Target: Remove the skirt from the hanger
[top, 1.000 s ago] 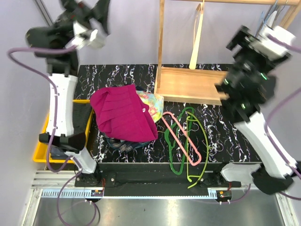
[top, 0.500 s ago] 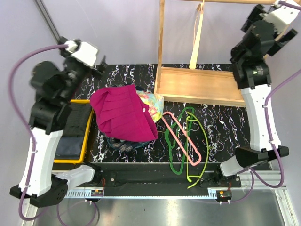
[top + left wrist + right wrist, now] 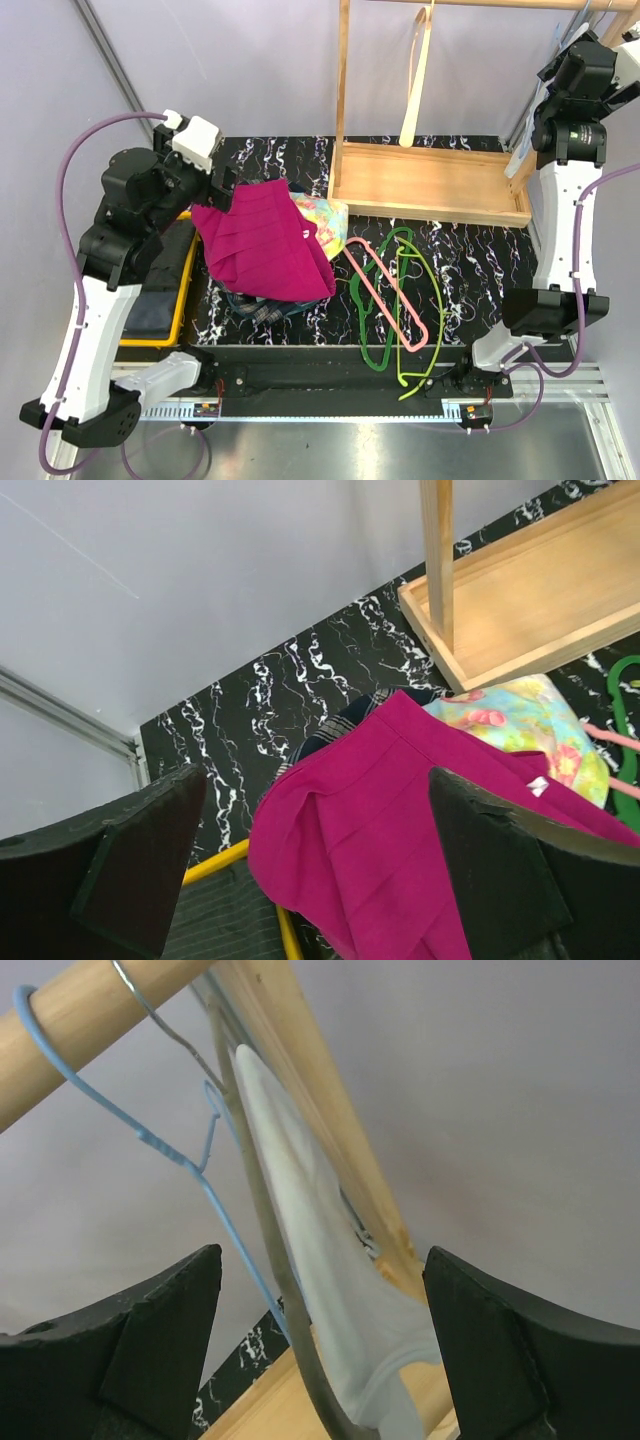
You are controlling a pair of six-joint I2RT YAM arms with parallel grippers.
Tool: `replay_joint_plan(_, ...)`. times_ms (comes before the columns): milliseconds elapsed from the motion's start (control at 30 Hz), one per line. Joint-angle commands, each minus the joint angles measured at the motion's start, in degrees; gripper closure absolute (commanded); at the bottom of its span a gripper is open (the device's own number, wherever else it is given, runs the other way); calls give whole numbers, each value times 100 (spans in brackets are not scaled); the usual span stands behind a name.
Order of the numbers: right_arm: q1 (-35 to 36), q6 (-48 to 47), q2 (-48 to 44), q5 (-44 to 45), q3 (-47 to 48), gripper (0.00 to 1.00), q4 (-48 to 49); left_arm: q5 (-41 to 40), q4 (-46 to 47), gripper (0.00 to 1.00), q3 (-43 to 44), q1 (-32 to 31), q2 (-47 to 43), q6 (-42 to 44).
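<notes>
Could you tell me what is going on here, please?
Neither arm holds anything. The left gripper hovers open over a magenta garment; only an edge of the plaid skirt shows beneath it. The right gripper, also open, is up at the wooden rail, facing a blue wire hanger and white garment. The dark green hanger lies bare on the table.

The wooden rack (image 3: 420, 182) is pale, smooth timber. Beside it, the tabletop (image 3: 480, 275) looks like glossy black marble; the magenta garment (image 3: 262, 245) is matt pleated cloth; the hanger (image 3: 353, 288) is thin plastic.
</notes>
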Motion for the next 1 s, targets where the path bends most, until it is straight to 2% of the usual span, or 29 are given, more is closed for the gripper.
replay_joint_plan(0, -119, 434, 74, -607, 251, 12, -14, 105, 25, 1, -171, -12, -180, -225)
replay_joint_plan(133, -224, 592, 179, -870, 295, 16, -14, 61, 25, 1, -338, -20, -224, -190)
replay_joint_plan(267, -269, 750, 346, -1099, 277, 33, -14, 18, 34, 1, -505, -12, -303, -94)
replay_joint_plan(300, -269, 811, 373, -1152, 251, 44, -23, 0, 34, 1, -531, -12, -312, -67)
replay_joint_plan(367, -269, 855, 382, -1205, 216, 56, -14, -61, 34, 1, -593, -12, -347, -5)
replay_joint_plan(400, -269, 873, 382, -1257, 190, 71, -14, -70, 34, 1, -619, -12, -347, 12)
replay_joint_plan(467, -269, 899, 347, -1284, 154, 86, 12, -70, 43, 1, -654, -20, -382, 56)
replay_joint_plan(500, -269, 882, 329, -1293, 145, 97, 30, -70, 52, 1, -663, -20, -391, 65)
replay_joint_plan(533, -269, 873, 312, -1293, 145, 100, 56, -79, 52, 1, -681, -20, -400, 74)
replay_joint_plan(767, -269, 838, 426, -1512, 452, 100, 126, -88, 60, 1, -786, -12, -479, 144)
replay_joint_plan(967, -269, 759, 733, -1767, 1269, 100, 109, -167, 69, 1, -857, -12, -576, 214)
